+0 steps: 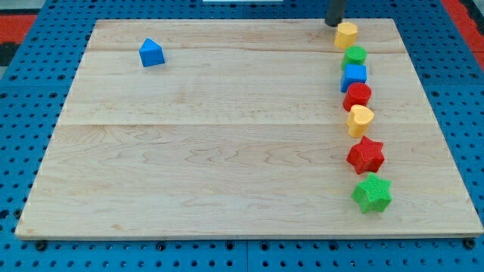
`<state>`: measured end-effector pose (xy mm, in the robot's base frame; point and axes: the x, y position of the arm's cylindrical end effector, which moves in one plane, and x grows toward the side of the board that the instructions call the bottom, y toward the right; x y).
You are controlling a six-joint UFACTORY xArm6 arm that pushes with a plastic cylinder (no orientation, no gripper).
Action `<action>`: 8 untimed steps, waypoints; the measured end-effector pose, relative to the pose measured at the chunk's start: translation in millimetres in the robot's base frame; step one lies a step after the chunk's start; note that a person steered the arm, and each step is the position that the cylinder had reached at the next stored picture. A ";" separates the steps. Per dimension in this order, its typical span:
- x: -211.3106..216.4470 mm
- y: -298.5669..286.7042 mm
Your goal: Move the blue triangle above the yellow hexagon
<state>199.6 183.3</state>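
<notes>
The blue triangle (152, 53) lies alone near the board's top left. The yellow hexagon (346, 35) sits at the top of a column of blocks on the view's right. My tip (333, 24) is at the board's top edge, just left of and above the yellow hexagon, close to it or touching it. It is far to the right of the blue triangle. Only the rod's lower end shows.
Below the yellow hexagon the column runs down: a green round block (355, 55), a blue cube (354, 75), a red round block (357, 96), a yellow heart (361, 119), a red star (366, 156), a green star (372, 193). The wooden board (212, 151) lies on blue pegboard.
</notes>
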 end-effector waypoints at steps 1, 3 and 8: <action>12.3 9.2; -8.1 -34.4; 82.3 -418.0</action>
<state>281.9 -234.7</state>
